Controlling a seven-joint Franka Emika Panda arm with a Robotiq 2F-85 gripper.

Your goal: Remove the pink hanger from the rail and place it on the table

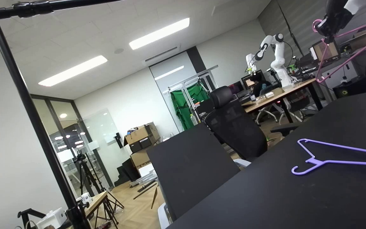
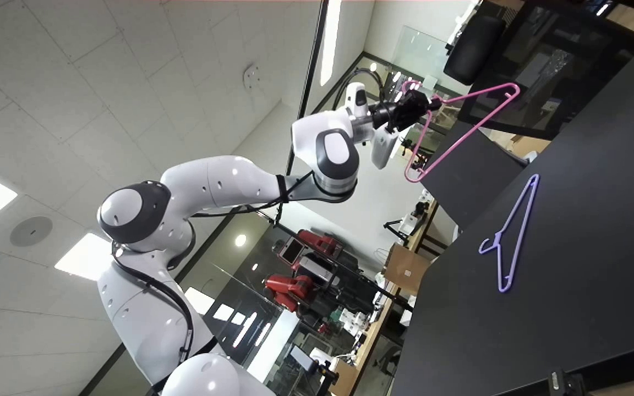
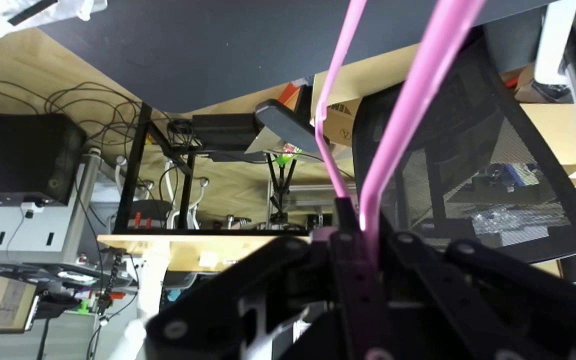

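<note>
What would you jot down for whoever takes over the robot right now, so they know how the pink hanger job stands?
Pincer: shut on the pink hanger.
Things: the pink hanger is up in the air, apart from the black table; a purple hanger lies on the table.
Done: removal, it seems; only the pincer appears to hold the pink one.
Left: lower it to the table, probably clear of the purple one, then let go.

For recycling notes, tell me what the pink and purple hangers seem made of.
Pink hanger: probably plastic, smooth and glossy, from bright highlights in the wrist view.
Purple hanger: likely plastic too, evenly coloured and smooth-looking; its gloss is unclear.
</note>
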